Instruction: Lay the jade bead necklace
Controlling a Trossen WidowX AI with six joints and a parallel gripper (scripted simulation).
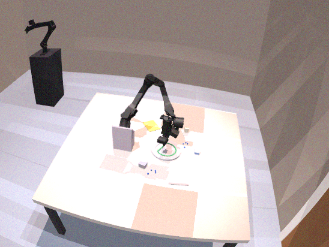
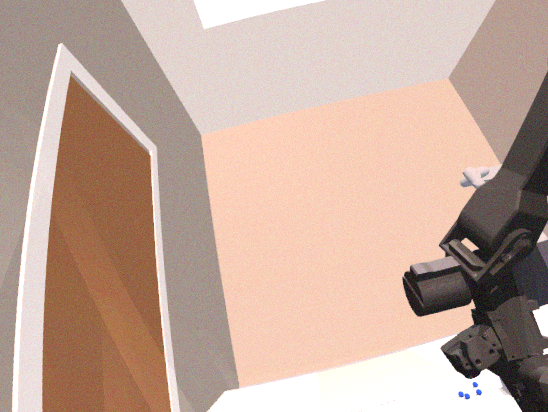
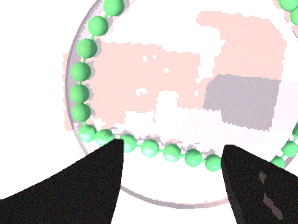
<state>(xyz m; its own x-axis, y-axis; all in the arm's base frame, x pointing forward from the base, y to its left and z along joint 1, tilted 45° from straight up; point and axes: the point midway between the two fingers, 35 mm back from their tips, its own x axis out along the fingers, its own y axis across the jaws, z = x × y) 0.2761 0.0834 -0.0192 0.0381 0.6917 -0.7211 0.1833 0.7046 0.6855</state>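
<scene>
The jade bead necklace lies as a green loop on the white round bead board. In the wrist view its left side follows the curved groove, while its near stretch runs almost straight across, inside the groove's curve. Several beads at the right lie near the groove line. My gripper is partly open, low over the board, with the straight stretch of beads showing between and just beyond its fingertips. No finger closes on a bead. In the exterior view the fingertips cannot be made out.
A grey upright box stands left of the board, with a yellow sheet behind. A grey block, small blue beads, a pale rod, a blue-sided block and a pale cube lie around.
</scene>
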